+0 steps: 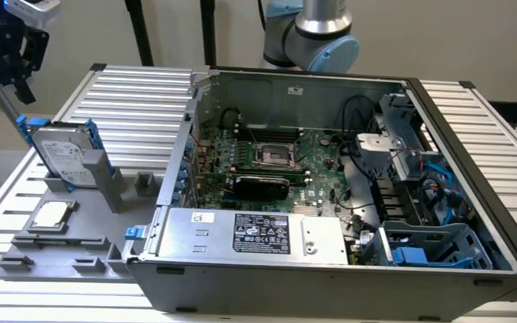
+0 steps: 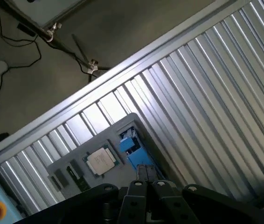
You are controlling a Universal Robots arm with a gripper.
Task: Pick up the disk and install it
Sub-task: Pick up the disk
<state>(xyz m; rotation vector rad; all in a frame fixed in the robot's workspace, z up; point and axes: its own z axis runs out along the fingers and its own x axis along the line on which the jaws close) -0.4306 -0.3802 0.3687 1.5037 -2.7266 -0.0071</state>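
You are on the pick-up step: the end effector (image 1: pixel 7 74) hangs well apart from the disk (image 1: pixel 61 156), which stands upright in its holder (image 1: pixel 106 183) at the exterior view's left of the computer case (image 1: pixel 330 276). The end effector is clenched, with nothing in it. A grasp calls for squaring over the disk's thin top edge.

Bright even light, glare on table (image 2: pixel 225 84)

The gripper (image 1: pixel 7 74) is cut off by the exterior view's upper left corner — the arm (image 1: pixel 317 33) by its top edge. A grey holder (image 1: pixel 106 182) hides the lower end of the disk (image 1: pixel 61 151), and print on the power supply label (image 1: pixel 261 234) is too small to read.
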